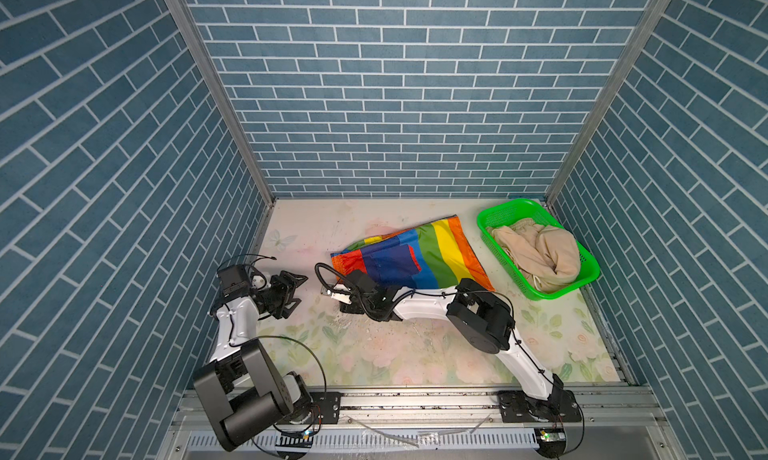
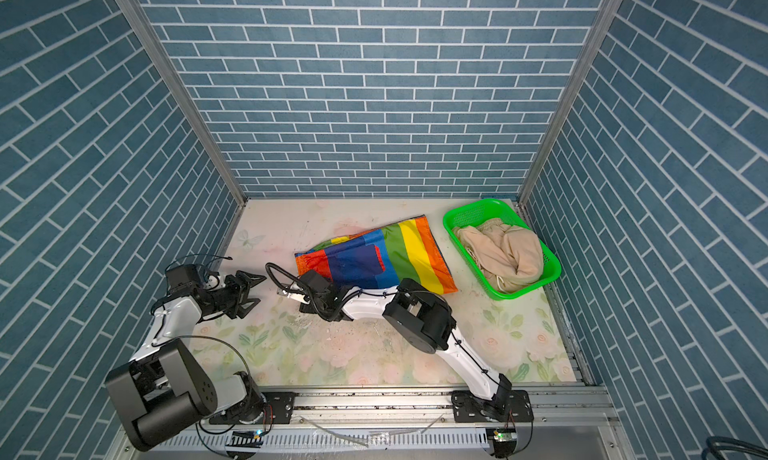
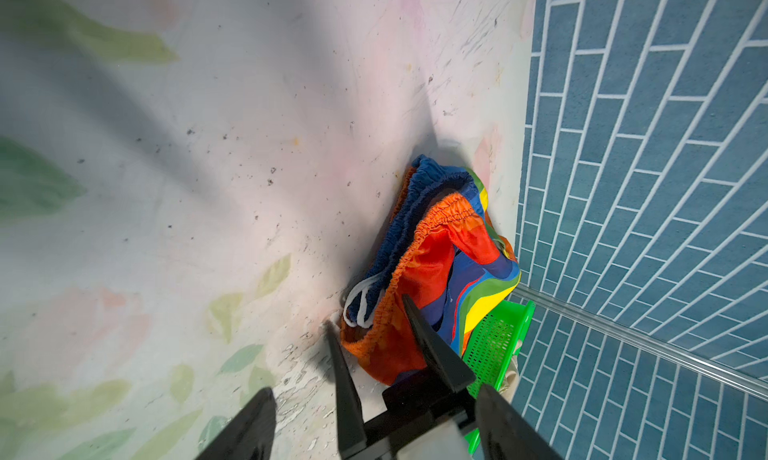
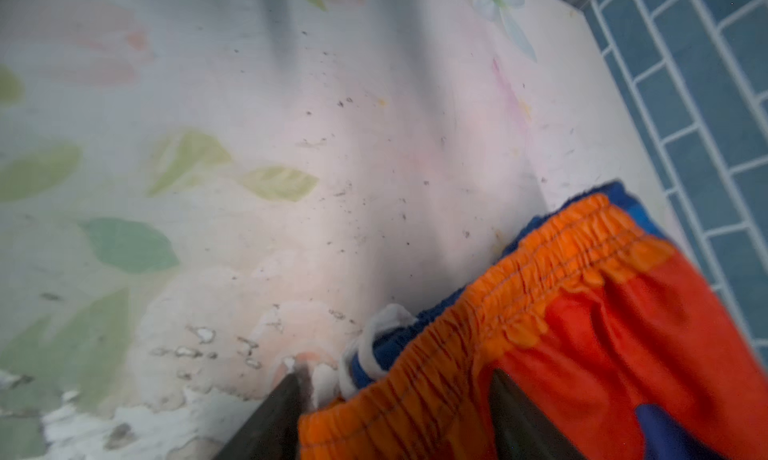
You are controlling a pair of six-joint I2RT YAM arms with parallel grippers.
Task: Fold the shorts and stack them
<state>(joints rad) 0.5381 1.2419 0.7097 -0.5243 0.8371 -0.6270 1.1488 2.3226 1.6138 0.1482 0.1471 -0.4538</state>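
rainbow shorts, waistband btwn r jaws

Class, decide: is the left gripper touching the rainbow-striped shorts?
Apart. In both top views bare table separates the left gripper from the rainbow-striped shorts.

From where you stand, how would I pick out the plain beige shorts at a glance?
Look to the far right corner of the flowery table, where a green basket sits. The beige shorts lie crumpled inside it. Unlike the rainbow-striped shorts spread on the table beside the basket, they are one plain colour.
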